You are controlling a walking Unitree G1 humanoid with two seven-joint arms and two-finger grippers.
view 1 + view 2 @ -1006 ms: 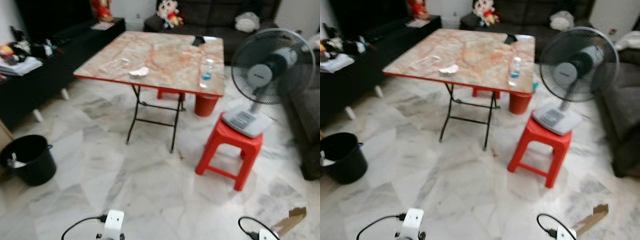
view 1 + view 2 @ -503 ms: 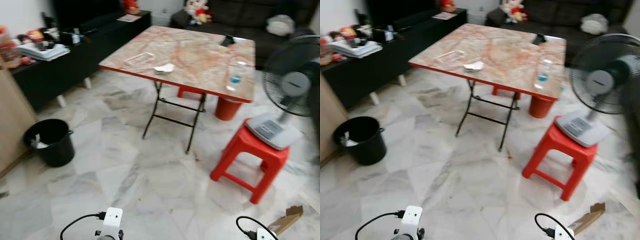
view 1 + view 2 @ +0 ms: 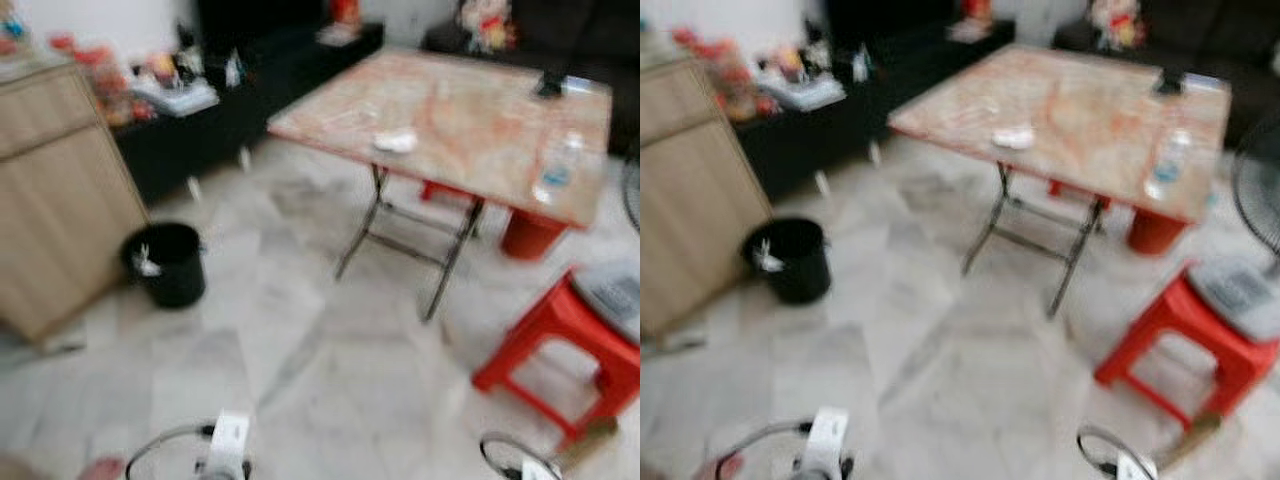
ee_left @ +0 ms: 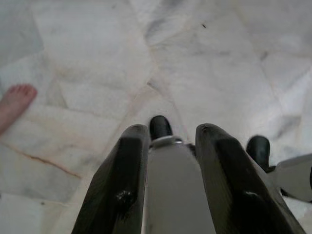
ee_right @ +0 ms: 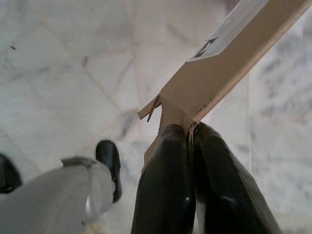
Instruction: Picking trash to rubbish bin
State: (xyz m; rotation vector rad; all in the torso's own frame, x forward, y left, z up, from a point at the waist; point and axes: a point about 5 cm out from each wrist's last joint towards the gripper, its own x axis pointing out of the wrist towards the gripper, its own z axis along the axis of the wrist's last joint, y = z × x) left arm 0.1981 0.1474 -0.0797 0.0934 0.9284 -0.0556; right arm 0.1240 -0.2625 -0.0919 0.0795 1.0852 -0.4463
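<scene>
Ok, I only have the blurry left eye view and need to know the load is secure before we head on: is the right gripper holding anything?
Observer: Yes. The right gripper is shut on a strip of cardboard that juts out past its fingers, above the marble floor.
Operator: And the left one?
Observer: The left gripper is open with nothing between its fingers.
Operator: Anyone close to the robot?
Observer: A person's bare foot rests on the floor beside the left gripper.
</scene>
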